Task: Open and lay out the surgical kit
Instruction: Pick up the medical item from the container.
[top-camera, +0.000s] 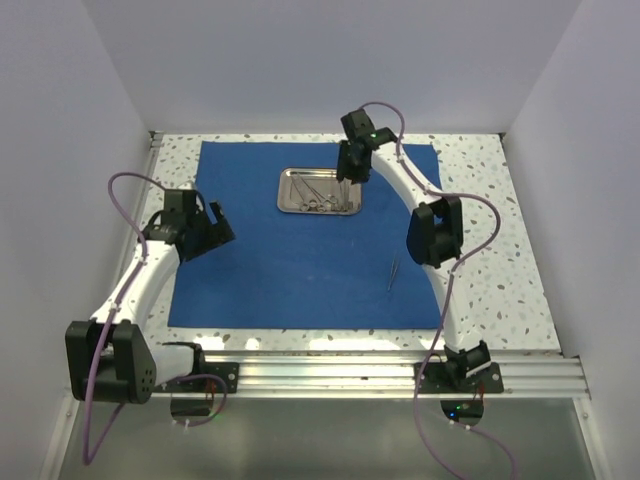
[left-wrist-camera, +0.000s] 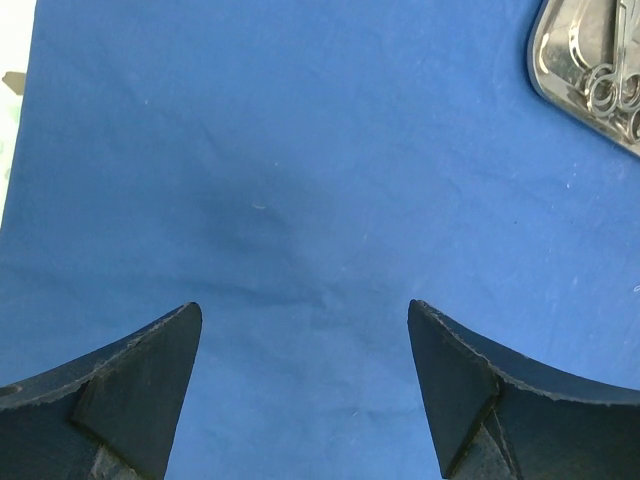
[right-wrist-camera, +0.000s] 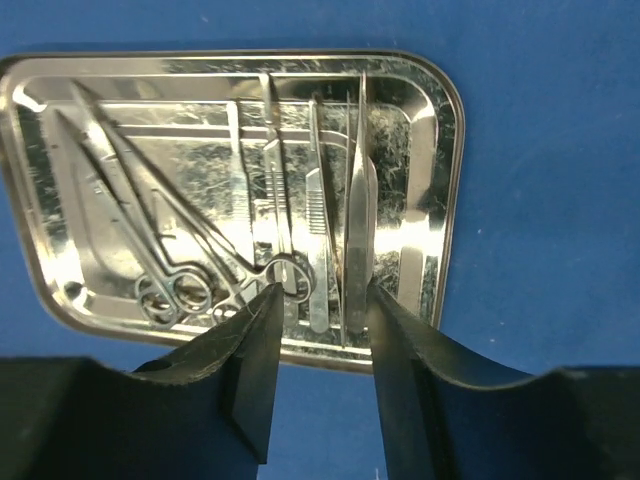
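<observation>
Blue cloth (top-camera: 300, 270) flat | left gripper (left-wrist-camera: 305, 312) apart | right gripper (right-wrist-camera: 322, 298) hides tweezers (right-wrist-camera: 356, 200) ends in tray (right-wrist-camera: 445, 190); clamping unclear

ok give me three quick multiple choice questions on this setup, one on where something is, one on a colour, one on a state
1. Where does the steel tray sit?
A) on the far part of the cloth
B) on the bare table, off the cloth
C) lifted in the air by the left arm

2. What colour is the cloth?
A) green
B) blue
C) white

3. How do the left fingers stand?
A) shut on a pair of scissors
B) shut on a fold of cloth
C) open, with nothing between them

Answers:
1 A: the top view shows the tray lying on the cloth, toward its far edge.
2 B: every view shows the same royal blue.
3 C: the left wrist view shows a wide gap between them, with only flat cloth below.
</observation>
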